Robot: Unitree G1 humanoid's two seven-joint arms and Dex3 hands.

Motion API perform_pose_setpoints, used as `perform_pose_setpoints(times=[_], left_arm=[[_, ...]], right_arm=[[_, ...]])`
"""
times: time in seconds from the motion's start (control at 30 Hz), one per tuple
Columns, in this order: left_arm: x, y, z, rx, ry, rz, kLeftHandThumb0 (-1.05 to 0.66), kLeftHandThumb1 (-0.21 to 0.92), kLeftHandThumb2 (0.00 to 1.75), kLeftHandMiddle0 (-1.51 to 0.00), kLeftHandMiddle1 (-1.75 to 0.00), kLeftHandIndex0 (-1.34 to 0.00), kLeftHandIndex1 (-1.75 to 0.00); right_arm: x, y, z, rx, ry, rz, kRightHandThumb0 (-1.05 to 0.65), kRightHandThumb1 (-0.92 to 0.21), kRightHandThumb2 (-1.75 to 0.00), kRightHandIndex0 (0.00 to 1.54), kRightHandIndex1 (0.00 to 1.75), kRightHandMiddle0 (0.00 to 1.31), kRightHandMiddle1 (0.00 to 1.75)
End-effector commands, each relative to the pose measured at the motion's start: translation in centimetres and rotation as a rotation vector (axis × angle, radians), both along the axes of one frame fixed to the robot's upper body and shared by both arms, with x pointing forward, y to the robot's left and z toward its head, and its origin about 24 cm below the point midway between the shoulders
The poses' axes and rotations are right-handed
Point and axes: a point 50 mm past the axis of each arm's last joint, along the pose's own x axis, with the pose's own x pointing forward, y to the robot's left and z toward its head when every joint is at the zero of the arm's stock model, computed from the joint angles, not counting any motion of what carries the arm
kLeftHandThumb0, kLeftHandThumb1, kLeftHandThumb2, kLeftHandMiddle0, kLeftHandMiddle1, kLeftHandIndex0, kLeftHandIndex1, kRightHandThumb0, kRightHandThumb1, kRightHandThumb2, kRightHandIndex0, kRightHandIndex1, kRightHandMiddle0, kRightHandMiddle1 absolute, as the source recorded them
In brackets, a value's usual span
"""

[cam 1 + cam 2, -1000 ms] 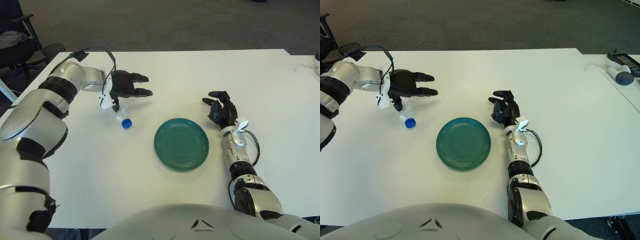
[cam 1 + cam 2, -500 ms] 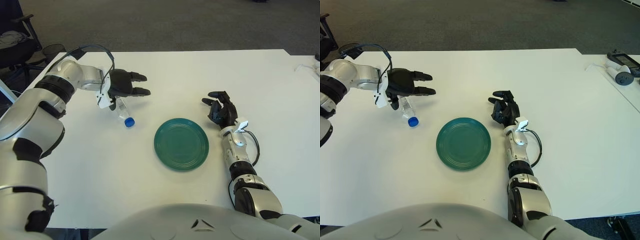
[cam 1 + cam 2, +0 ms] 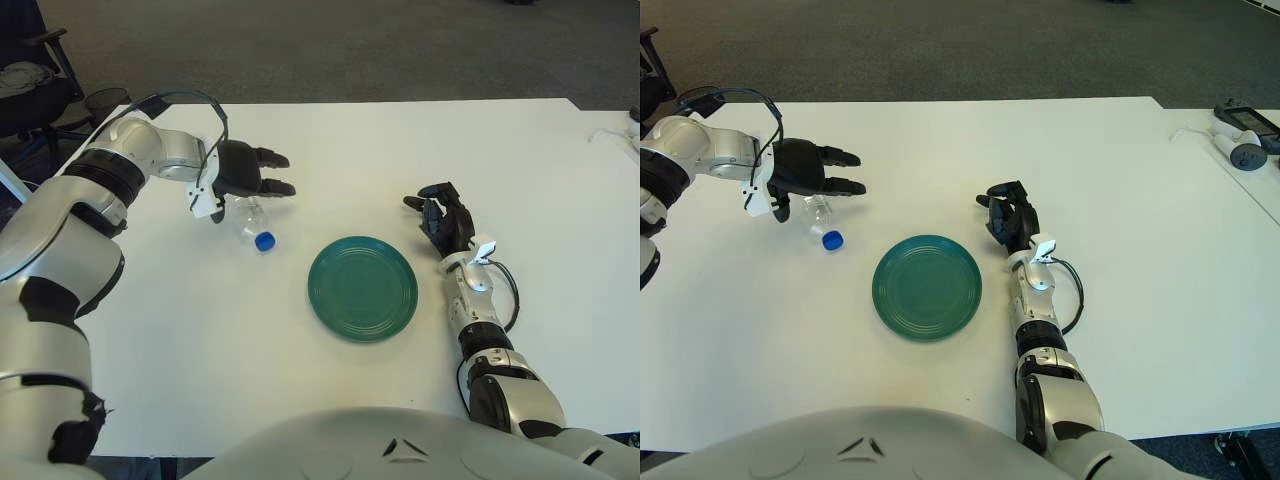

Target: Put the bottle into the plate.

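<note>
A: Where's the bottle [image 3: 251, 220] rn?

B: Lying on its side on the white surface [image 3: 330, 150], at about 10 o'clock from the plate [image 3: 363, 287]; blue cap [image 3: 265, 240] points toward 5 o'clock, i.e. roughly at the plate; clear body, cap end nearest the plate but well apart from its rim.

A: Left robot hand [image 3: 243, 175]?

B: Right over the bottle's base end; dark fingers [image 3: 272, 186] stretched out toward 3 o'clock, spread wide, nothing gripped; thumb side hangs down beside the bottle's far end; can't tell if it touches the bottle.

A: And the right robot hand [image 3: 440, 216]?

B: At 1 to 2 o'clock of the plate, a little way off its rim; fingers loosely bent, holding nothing; forearm runs back toward 5 o'clock w/ a black cable [image 3: 507, 295] looped beside it.

A: Plate itself?

B: Green, round, flat on the surface, between the 2 robot hands; nothing on it.

A: Anything else?

B: Office chair [image 3: 30, 80] at far 10 o'clock off the surface; a small grey device [image 3: 1245, 155] near the surface's edge at 2 o'clock in the right eye view.
</note>
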Motion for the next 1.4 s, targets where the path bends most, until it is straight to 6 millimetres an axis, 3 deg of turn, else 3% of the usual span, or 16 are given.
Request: perform_pose_setpoints(times=[0.0, 0.53, 0.67, 1.1, 1.37], left_arm=[[0.1, 0.2, 1.1, -0.008, -0.009, 0.003, -1.05, 0.92, 0.11, 0.0, 0.0, 0.0, 0.0], [-0.4, 0.0, 0.7, 0.041, 0.006, -0.023, -1.05, 0.92, 0.16, 0.0, 0.0, 0.0, 0.0], [0.1, -0.2, -1.8, 0.06, -0.007, 0.007, -1.05, 0.92, 0.16, 0.0, 0.0, 0.0, 0.0], [1.1, 0.8, -3.9, 0.055, -0.092, 0.023, -1.04, 0.89, 0.13, 0.0, 0.0, 0.0, 0.0], [0.9, 1.1, -6.5, 0.05, -0.143, 0.051, -1.01, 0.88, 0.12, 0.0, 0.0, 0.0, 0.0]], right_arm=[[-4.7, 0.1, -6.4, 0.071, 0.345, -0.034, -0.35, -0.92, -0.5, 0.34, 0.98, 0.22, 1.72], [-4.7, 0.1, -6.4, 0.065, 0.344, -0.035, -0.35, -0.92, -0.5, 0.36, 0.98, 0.21, 1.72], [-4.6, 0.1, -6.3, 0.071, 0.342, -0.041, -0.35, -0.92, -0.5, 0.35, 0.98, 0.21, 1.72], [-4.8, -0.1, -6.3, 0.065, 0.334, -0.048, -0.35, -0.92, -0.5, 0.34, 0.97, 0.21, 1.73], [-4.9, -0.2, -6.2, 0.056, 0.317, -0.046, -0.35, -0.92, -0.5, 0.34, 0.98, 0.21, 1.73]])
